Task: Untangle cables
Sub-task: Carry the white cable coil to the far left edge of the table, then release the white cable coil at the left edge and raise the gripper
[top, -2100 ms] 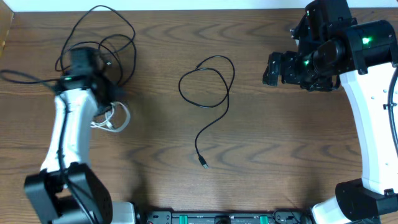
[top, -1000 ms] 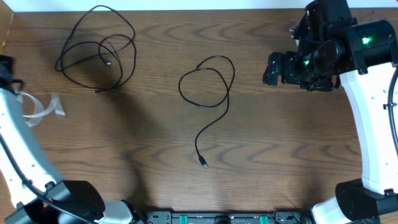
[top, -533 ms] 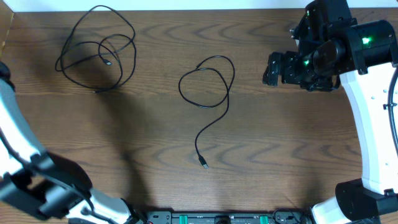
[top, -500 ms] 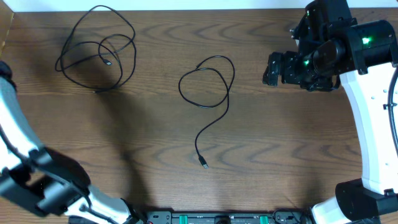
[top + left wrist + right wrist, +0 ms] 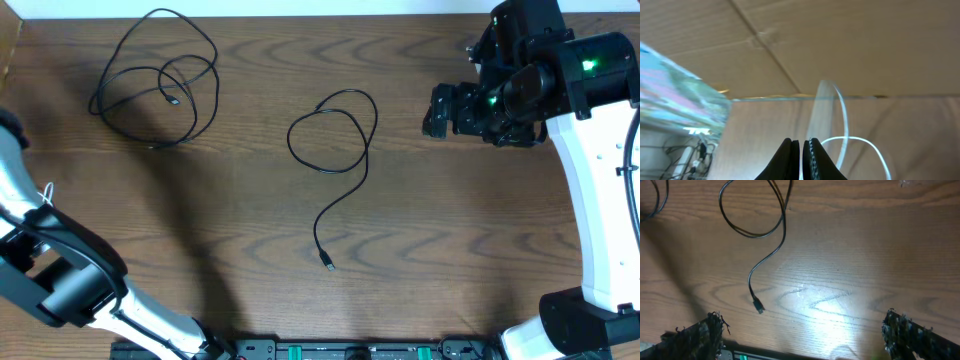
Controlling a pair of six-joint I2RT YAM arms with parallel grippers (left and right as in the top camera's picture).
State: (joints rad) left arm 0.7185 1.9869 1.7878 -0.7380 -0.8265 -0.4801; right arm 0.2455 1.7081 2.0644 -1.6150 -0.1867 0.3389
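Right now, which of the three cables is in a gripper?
The white cable, pinched in the shut left gripper. The coiled black cable and the middle black cable lie free on the table.

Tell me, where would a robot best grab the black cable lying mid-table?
On the straight stretch of the black cable just above its plug, coming straight down with jaws across it. It lies flat and single there; higher up, strands run close together.

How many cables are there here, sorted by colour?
Black cables: 2 (a looped one at far left, one mid-table)
White cable: 1, seen off the table in the left wrist view
Total: 3
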